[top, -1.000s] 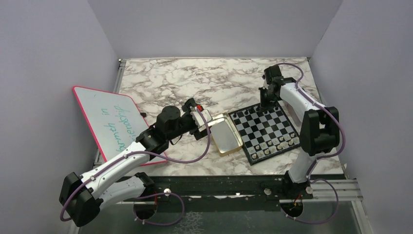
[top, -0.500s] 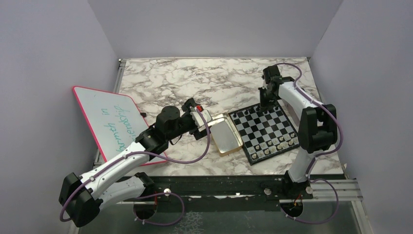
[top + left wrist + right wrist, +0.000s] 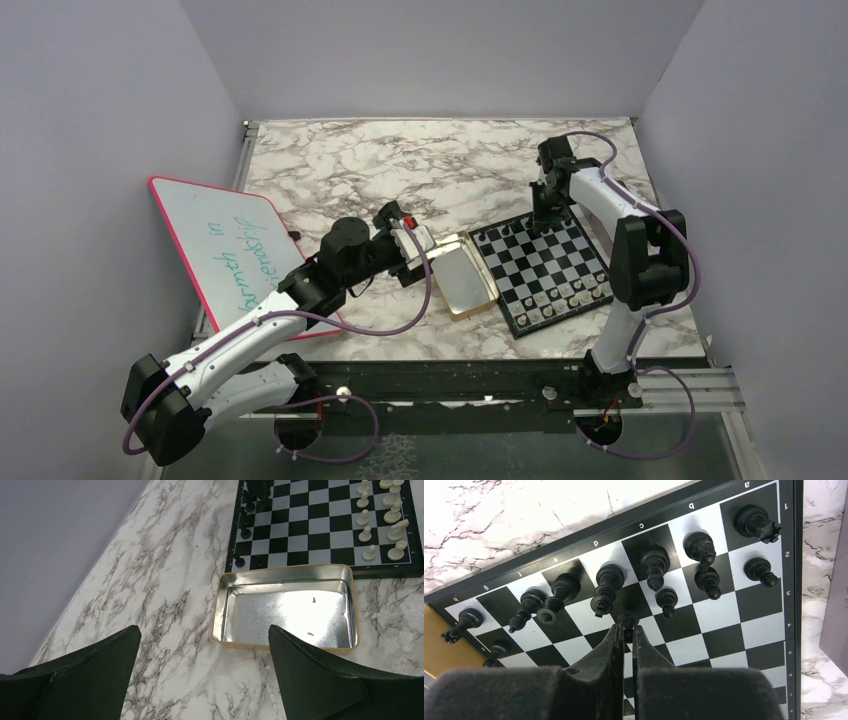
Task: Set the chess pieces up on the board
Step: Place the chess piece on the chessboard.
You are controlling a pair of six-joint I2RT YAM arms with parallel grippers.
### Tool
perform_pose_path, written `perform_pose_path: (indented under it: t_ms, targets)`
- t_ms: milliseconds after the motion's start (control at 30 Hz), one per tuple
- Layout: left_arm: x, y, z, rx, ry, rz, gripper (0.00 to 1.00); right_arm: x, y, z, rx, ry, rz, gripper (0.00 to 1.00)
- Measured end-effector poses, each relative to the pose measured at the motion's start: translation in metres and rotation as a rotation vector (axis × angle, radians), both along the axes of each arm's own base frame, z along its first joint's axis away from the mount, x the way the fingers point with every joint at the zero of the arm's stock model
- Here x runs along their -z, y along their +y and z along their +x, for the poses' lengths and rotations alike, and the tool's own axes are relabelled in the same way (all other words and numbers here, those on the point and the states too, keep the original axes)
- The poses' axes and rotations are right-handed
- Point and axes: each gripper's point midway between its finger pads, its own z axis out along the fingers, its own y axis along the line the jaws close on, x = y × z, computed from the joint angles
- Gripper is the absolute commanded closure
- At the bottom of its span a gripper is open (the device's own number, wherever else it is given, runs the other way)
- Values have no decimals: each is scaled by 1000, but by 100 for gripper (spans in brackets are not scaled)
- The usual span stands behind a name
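The board (image 3: pixel 545 267) lies right of centre on the marble; it also shows in the right wrist view (image 3: pixel 724 625) and the left wrist view (image 3: pixel 320 535). Black pieces (image 3: pixel 610 577) stand along its far rows, pale pieces (image 3: pixel 392 510) along its near rows. My right gripper (image 3: pixel 626 628) hangs over the board's far side (image 3: pixel 541 213), shut on a black pawn (image 3: pixel 627 620) that stands on or just above a dark square in the second row. My left gripper (image 3: pixel 205 640) is open and empty over bare marble, left of the gold tin (image 3: pixel 285 605).
The open gold tin (image 3: pixel 462 275) lies against the board's left edge, empty. A pink-rimmed whiteboard (image 3: pixel 230 250) leans at the left. A small red object (image 3: pixel 408 220) sits by my left gripper. Grey walls close in three sides.
My right gripper has barely moved over the board's far edge. My left arm has not moved.
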Motion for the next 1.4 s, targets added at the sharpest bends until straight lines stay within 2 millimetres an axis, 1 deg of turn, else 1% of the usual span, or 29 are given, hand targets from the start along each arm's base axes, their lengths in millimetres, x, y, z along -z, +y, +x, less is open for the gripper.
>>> perform_pose_path:
  t_ms: [500,800,1067,1400]
  targets:
    - [0,0,0,0,-1,0,1,3,1,4,0,4,-1,88]
    - [0,0,0,0,-1,0,1,9,0,3,0,21,-4,87]
    - [-1,0,0,1,-4,0,1,10,0,2,0,24,-5,81]
    - [-3,1,-1,1,-8,-3,1,13,0,2,0,32,-6,77]
